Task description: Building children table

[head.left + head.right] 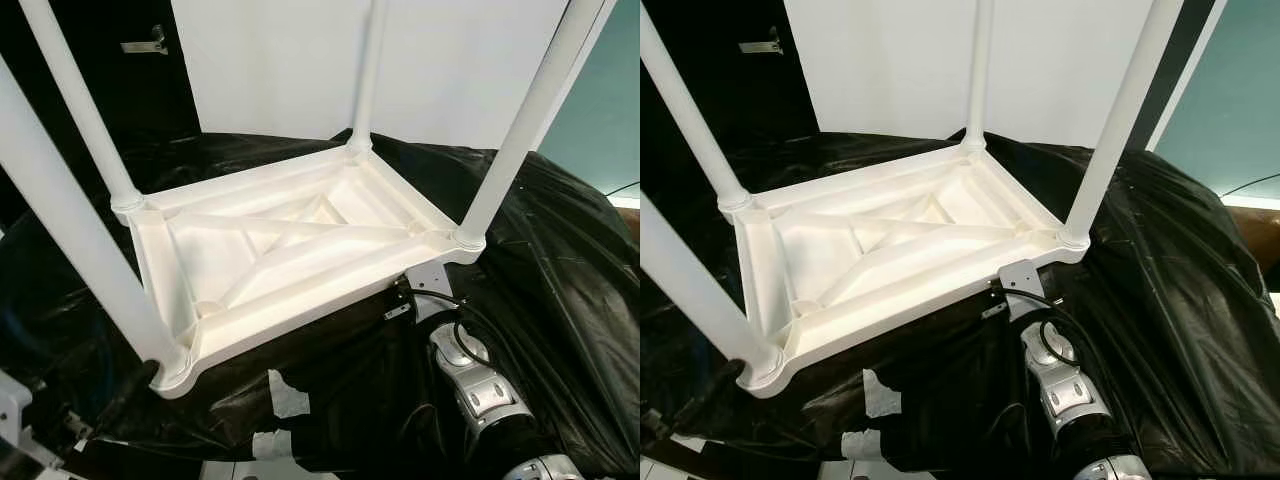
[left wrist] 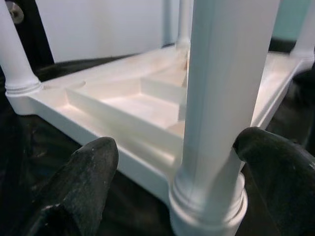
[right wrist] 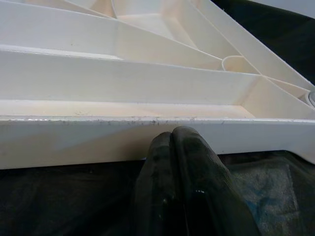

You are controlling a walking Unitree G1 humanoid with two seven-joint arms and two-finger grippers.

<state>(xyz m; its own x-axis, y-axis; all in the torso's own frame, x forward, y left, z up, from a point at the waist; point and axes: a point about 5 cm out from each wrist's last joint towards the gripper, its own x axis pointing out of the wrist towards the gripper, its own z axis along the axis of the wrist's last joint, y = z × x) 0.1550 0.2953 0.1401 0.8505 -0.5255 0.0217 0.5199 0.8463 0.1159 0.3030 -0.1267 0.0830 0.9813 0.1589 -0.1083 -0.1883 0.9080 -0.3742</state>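
my left hand [image 2: 172,162] spread around the near white plastic leg [image 2: 216,98], maybe to twist it tight | my right hand [image 3: 179,182] pressed together against the rim, steadying | upside-down white plastic table [image 1: 290,250] rests on black-sheeted surface [image 1: 560,260]

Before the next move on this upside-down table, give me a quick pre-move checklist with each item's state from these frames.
1. All four legs standing in the corners of the table top: ok, all upright.
2. Left claw open around the near left leg: ok, one finger on each side; whether either touches it: cannot tell.
3. Right claw shut, tips at the table top's near edge: ok; touching or just short: cannot tell.
4. Legs fully seated in their sockets: cannot tell.
5. Table top lying flat on the black sheet: ok.
6. Cable on the right arm kept off the table top: ok.
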